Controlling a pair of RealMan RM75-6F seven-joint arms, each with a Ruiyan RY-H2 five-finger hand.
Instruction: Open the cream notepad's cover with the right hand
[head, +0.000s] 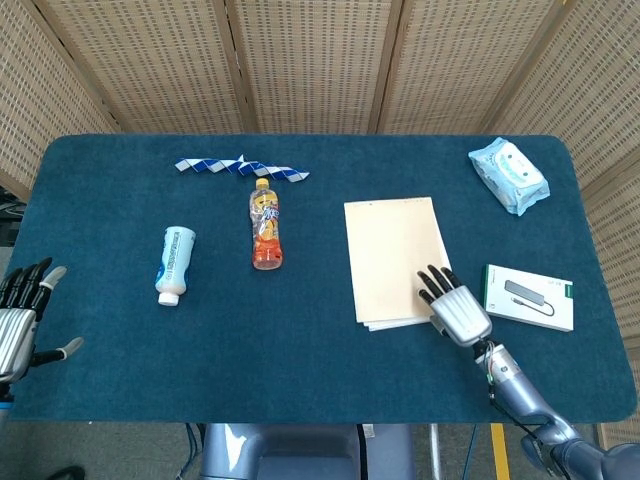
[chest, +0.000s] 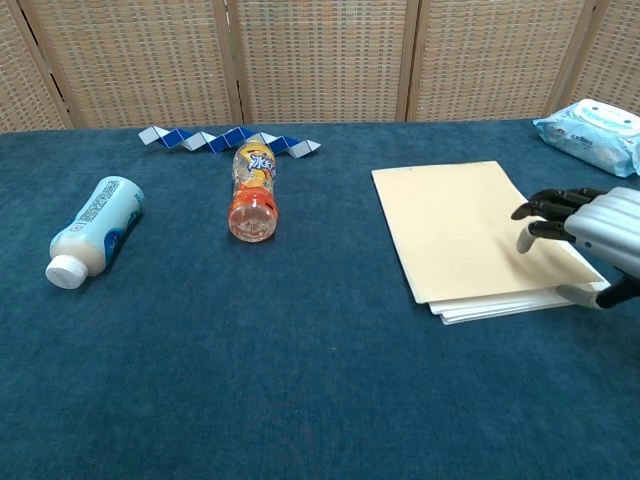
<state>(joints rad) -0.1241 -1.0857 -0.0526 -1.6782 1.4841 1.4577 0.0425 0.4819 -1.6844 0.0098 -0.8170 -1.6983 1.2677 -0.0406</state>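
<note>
Right hand (head: 455, 308) drags cream notepad's cover w/ its fingers, near tabletop's (head: 320, 370) front-right corner.

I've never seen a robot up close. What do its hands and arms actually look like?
Both hands have silver-grey metal backs and black fingers. The right hand sits on a slim silver-grey forearm with a small green and red spot near the wrist. The left hand has pale grey tips on its thumb and one finger.

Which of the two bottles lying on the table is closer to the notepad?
The orange drink bottle, near the table's middle. The white bottle lies further left, away from the cream notepad.
</note>
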